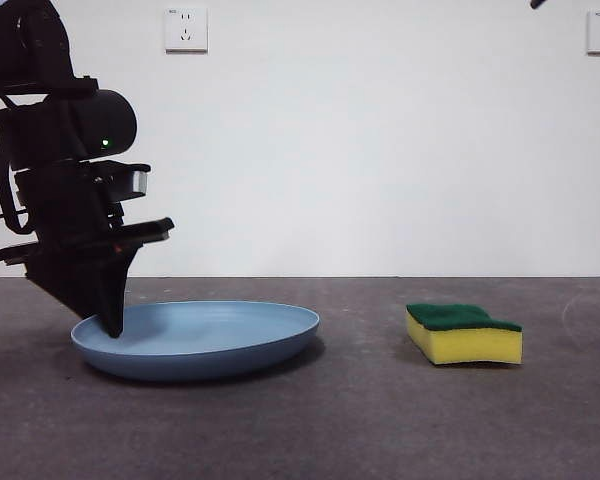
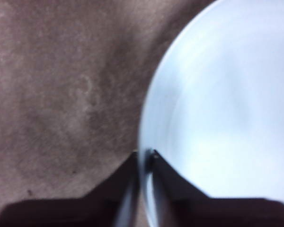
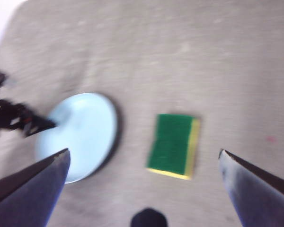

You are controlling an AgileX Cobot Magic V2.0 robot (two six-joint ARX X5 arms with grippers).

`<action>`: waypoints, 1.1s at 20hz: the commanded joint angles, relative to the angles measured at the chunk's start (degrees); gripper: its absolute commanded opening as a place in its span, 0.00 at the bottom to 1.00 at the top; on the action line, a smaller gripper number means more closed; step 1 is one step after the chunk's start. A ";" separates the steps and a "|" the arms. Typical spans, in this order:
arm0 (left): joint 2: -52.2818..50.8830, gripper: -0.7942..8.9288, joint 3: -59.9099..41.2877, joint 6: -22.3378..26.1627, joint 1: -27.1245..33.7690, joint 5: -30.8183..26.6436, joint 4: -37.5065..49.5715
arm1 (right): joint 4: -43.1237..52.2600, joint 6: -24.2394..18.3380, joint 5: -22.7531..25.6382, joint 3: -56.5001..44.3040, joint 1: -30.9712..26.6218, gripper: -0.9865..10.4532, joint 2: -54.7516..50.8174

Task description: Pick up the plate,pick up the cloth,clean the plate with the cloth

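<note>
The light-blue plate [image 1: 205, 338] lies on the table at the left, its right side tipped slightly up. My left gripper [image 1: 112, 325] comes down on its left rim, and the left wrist view shows the jaws shut on the plate's rim [image 2: 144, 156], one jaw on each side of it. The cloth [image 1: 463, 332], a yellow sponge with its green face up, rests flat to the right of the plate. My right gripper [image 3: 144, 158] hangs high above the table, open, looking down on the cloth [image 3: 173, 144] and the plate [image 3: 80, 135].
A dark grey table [image 1: 360, 420] runs back to a white wall with two sockets [image 1: 185, 29]. A black tip of the right arm [image 1: 537, 4] shows at the top right corner.
</note>
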 commanded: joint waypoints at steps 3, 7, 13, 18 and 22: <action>-0.26 0.07 -0.17 1.79 -0.15 -0.70 -0.70 | 2.75 -0.44 -3.21 0.02 3.34 0.55 2.56; -5.11 0.07 0.68 1.86 -0.17 -0.39 -2.47 | 3.37 -0.68 0.70 0.02 8.92 0.55 8.76; -11.56 0.07 9.49 4.76 -0.17 -0.61 -12.35 | 3.58 -1.27 9.11 1.97 15.52 0.43 22.10; -14.60 0.07 16.83 6.05 -0.17 -0.74 -16.55 | 3.15 -1.29 15.06 6.03 17.64 0.43 33.14; -16.26 0.07 19.78 6.27 -0.17 -0.76 -17.79 | 4.20 -1.29 18.23 6.25 17.64 0.43 39.58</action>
